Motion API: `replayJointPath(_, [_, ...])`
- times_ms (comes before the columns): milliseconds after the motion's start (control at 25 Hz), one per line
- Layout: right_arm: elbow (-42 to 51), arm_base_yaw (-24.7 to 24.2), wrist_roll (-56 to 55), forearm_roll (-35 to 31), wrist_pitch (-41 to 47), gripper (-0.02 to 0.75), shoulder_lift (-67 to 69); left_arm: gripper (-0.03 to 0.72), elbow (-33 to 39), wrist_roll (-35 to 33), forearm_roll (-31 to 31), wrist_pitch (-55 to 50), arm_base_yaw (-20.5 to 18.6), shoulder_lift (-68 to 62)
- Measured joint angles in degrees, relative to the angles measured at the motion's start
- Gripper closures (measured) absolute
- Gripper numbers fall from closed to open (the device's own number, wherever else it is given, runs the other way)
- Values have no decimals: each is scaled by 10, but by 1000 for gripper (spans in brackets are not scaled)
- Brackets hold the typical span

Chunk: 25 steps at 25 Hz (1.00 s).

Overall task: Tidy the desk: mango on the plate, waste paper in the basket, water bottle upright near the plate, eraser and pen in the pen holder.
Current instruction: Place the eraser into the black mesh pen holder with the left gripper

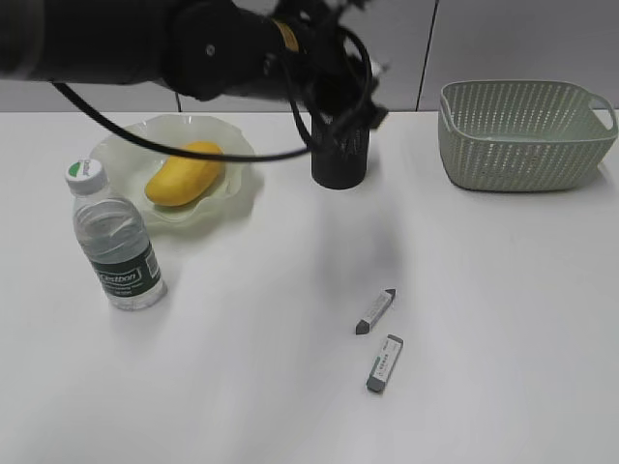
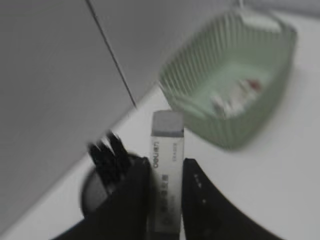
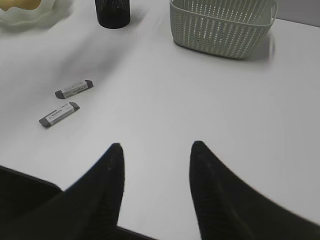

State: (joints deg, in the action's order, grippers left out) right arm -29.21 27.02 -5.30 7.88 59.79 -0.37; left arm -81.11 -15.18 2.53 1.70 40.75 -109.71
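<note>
My left gripper [image 2: 166,165] is shut on a grey-and-white eraser [image 2: 167,145], held upright right beside and above the black mesh pen holder [image 2: 95,192]; dark pen tips [image 2: 106,152] stick out of the holder. In the exterior view the left arm hangs over the pen holder [image 1: 340,159]. The mango [image 1: 184,174] lies on the green plate [image 1: 126,145]. The water bottle [image 1: 116,242] stands upright in front of the plate. The waste paper [image 2: 235,95] lies in the basket [image 2: 225,120]. My right gripper [image 3: 155,150] is open and empty above the bare desk [image 3: 165,100].
Two more erasers [image 1: 375,311] [image 1: 385,363] lie on the desk at front middle, also in the right wrist view [image 3: 74,89] [image 3: 59,114]. The basket [image 1: 522,135] stands at the back right. A grey wall runs behind the desk.
</note>
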Motion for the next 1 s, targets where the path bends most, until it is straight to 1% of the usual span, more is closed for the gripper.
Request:
replayJointPath(160, [0,0,0,0,0,386,0,547,-1,0,0,219,-31,-35])
replayJointPath(200, [0,0,0,0,0,386,0,547,-6,0,5,246,-36,-52])
replayJointPath(440, [0,0,0,0,0,386,0,547,-76,0,26,258,-43,-145])
replayJointPath(600, [0,0,0,0,0,386,0,547,-119,7,58,261,-43,-181])
replayJointPath(880, [0,0,0,0,0,386,0,545,-125,11,68,241,-43,-213])
replayJointPath(960, [0,0,0,0,0,386,0,515,-125,11,68,237,-43,-215])
replayJointPath(1000, [0,0,0,0,0,386,0,482,-125,11,69,237,-43,-215])
